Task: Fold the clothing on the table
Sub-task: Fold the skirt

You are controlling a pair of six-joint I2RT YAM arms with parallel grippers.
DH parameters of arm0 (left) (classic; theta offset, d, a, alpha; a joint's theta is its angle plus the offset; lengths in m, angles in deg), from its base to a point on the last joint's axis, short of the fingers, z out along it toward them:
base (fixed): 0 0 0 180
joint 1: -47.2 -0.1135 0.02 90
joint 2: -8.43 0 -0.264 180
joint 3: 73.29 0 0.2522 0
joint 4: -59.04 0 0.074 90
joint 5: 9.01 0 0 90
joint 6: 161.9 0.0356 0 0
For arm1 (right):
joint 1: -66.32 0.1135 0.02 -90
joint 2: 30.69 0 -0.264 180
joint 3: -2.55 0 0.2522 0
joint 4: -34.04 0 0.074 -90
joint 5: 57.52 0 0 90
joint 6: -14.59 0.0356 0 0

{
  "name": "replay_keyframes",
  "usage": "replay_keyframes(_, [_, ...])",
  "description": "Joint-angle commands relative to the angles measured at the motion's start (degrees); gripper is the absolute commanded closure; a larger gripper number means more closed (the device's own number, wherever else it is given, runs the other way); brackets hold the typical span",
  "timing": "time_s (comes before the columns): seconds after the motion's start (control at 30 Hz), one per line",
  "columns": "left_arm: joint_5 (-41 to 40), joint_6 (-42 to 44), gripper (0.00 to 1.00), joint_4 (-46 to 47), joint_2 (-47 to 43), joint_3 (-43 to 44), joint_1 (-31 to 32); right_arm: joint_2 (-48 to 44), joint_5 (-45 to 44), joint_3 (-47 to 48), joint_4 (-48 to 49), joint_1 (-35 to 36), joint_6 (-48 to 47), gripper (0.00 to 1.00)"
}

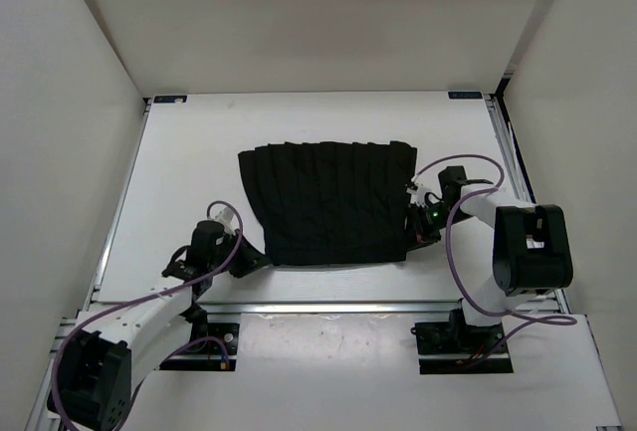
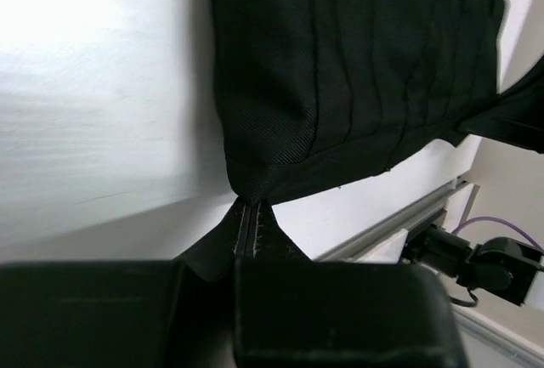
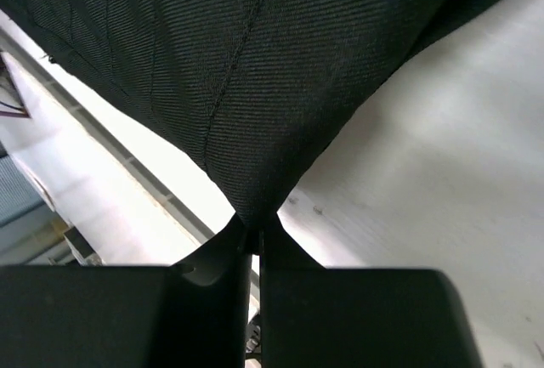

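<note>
- You are viewing the clothing (image 1: 328, 202) lying spread out flat near the middle of the table (image 1: 189, 152). Its pleat ridges are running from the far edge toward the near edge.
- The clothing is tapering slightly toward you: the far edge is showing wider than the near edge.
- Your left gripper (image 1: 261, 255) is sitting at the near left corner of the clothing. Its jaws are pressing together on that corner.
- In the left wrist view, the fabric is narrowing to a point and disappearing between the two fingertips. The white table is showing to the left of the corner and below it.
- Your right gripper (image 1: 411, 224) is sitting at the near right corner of the clothing. Its jaws are likewise clamping that corner.
- In the right wrist view, the fabric is funnelling into a tight V between the closed fingertips, with a seam line running up the cloth from the pinch.
- Both arms are reaching in from opposite sides, and the clothing is lying between the two grippers.
- The near rail (image 1: 328, 304) is running just beyond the near edge of the clothing, apart from it.
- A purple cable (image 1: 453, 242) is looping beside the right arm, clear of the clothing.
</note>
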State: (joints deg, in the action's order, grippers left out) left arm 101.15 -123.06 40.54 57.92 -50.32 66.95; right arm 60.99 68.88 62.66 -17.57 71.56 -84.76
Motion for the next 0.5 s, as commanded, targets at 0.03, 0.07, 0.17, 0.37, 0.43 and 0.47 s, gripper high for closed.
replay_keyframes(0.03, [-0.9, 4.8, 1.00, -9.3, -3.0, 6.7, -0.2, -5.5, 1.3, 1.9, -4.8, -2.5, -4.1, 1.00])
replay_keyframes(0.07, [-1.0, 5.4, 1.00, -11.5, -3.3, 9.2, 0.4, -6.2, 1.6, 1.6, -5.9, -2.8, -5.0, 1.00])
replay_keyframes(0.17, [-1.6, 7.3, 1.00, -16.3, -2.8, 15.0, 4.1, -10.0, 1.7, 2.6, -9.5, -2.9, -7.9, 1.00])
replay_keyframes(0.37, [1.5, 10.1, 1.00, -22.6, -1.4, 24.6, 7.1, -11.7, 5.8, 11.7, -19.7, -4.9, -16.7, 1.00])
replay_keyframes(0.43, [2.4, 11.9, 1.00, -25.5, -1.6, 27.2, 6.4, -12.7, 5.8, 13.8, -22.6, -5.1, -18.6, 1.00])
replay_keyframes(0.47, [2.6, 12.7, 1.00, -27.9, -1.3, 29.6, 6.4, -13.6, 6.0, 15.0, -24.3, -4.9, -19.9, 1.00])
